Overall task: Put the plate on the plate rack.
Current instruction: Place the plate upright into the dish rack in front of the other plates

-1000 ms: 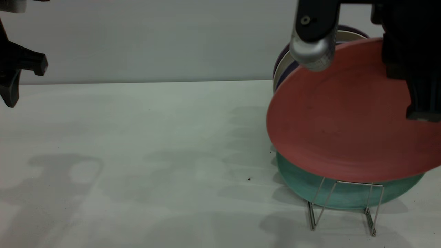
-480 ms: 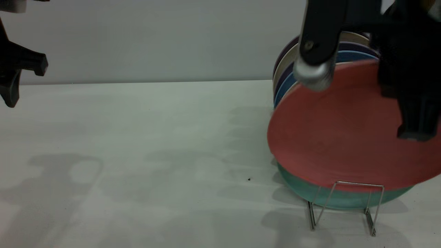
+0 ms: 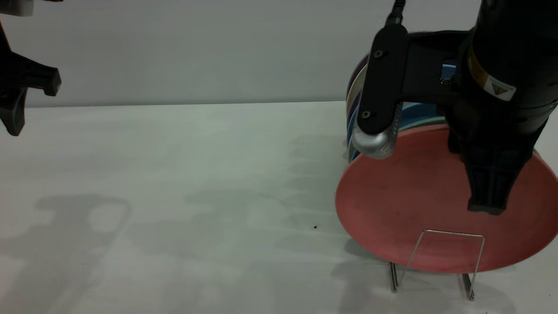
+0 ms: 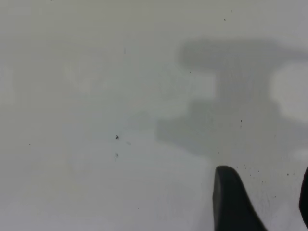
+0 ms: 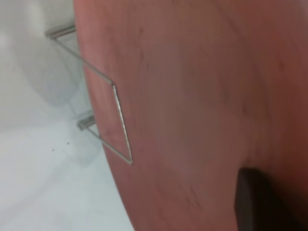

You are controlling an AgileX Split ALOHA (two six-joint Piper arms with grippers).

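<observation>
Black arms (image 3: 501,87) — silver knuckle (image 3: 375,146)

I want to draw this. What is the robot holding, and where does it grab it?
The right gripper holds the pink plate by its upper rim. The left gripper holds nothing.

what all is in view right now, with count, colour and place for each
round flat salmon-pink plastic plate: one, pink, standing on edge in the front of the rack, behind its front loop.
thin silver wire plate rack: one, silver, on the table at the right.
other upright plates: several, blue, purple and cream edges showing, racked behind the pink one.
white table: one, white, bearing the rack.
small dark speck: one, on the table left of the rack.
right gripper: one, black, fingers shut on the pink plate from above.
left gripper: one, black, raised at the far left, over bare table.
</observation>
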